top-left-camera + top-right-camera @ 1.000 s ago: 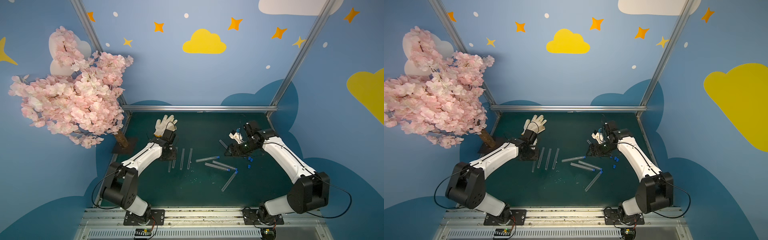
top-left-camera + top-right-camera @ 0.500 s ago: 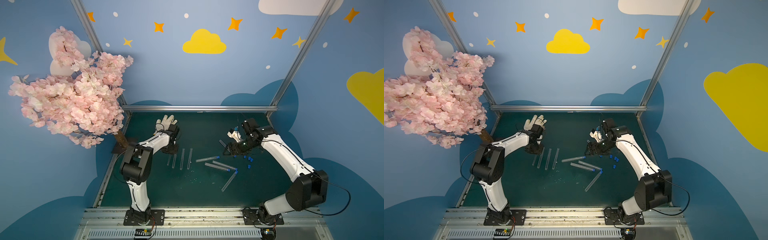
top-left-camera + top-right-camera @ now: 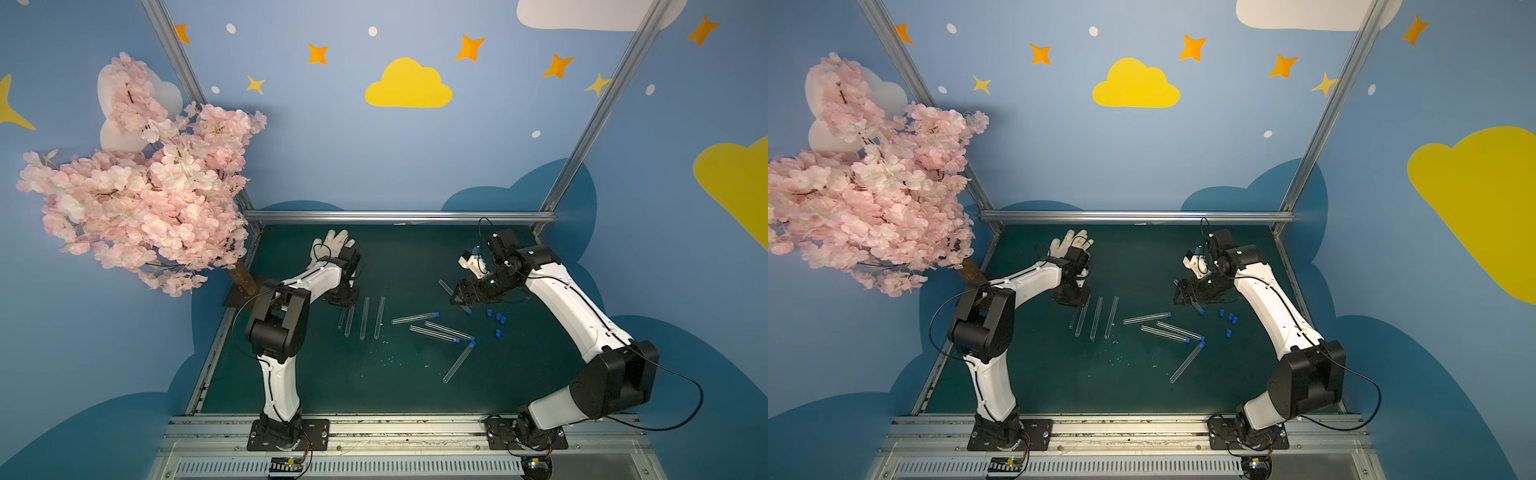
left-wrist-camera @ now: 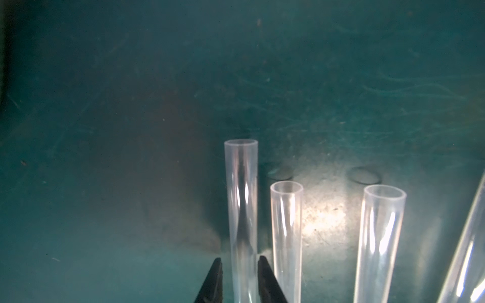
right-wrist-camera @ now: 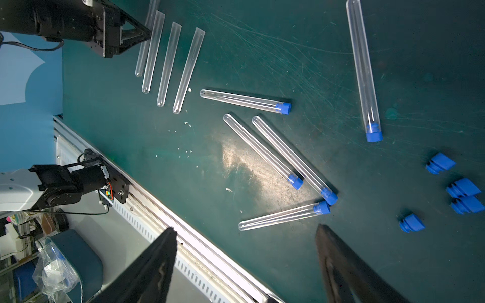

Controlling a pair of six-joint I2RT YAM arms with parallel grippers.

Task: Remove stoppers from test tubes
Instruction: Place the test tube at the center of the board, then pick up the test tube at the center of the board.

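Note:
Several clear test tubes without stoppers [image 3: 364,318] [image 5: 169,64] lie side by side on the green mat. My left gripper [image 3: 343,299] [image 4: 238,262] sits low at their open ends, its jaws a little apart on either side of the outermost tube [image 4: 242,199], which rests on the mat. Several test tubes with blue stoppers [image 3: 414,318] [image 5: 244,101] lie mid-mat. One more stoppered tube [image 5: 363,70] lies under my right gripper [image 3: 457,297] [image 5: 245,229], which hovers wide open and empty. Several loose stoppers [image 3: 498,318] [image 5: 463,187] lie beside it.
A white glove [image 3: 332,241] lies at the back of the mat behind my left wrist. A pink blossom tree [image 3: 137,187] stands at the left edge. A metal rail [image 3: 374,424] runs along the front edge. Small white crumbs [image 5: 187,123] dot the mat.
My left arm has swung its elbow inward and its jaws have eased apart off the tube. The right gripper has drifted slightly toward the back and opened a little wider.

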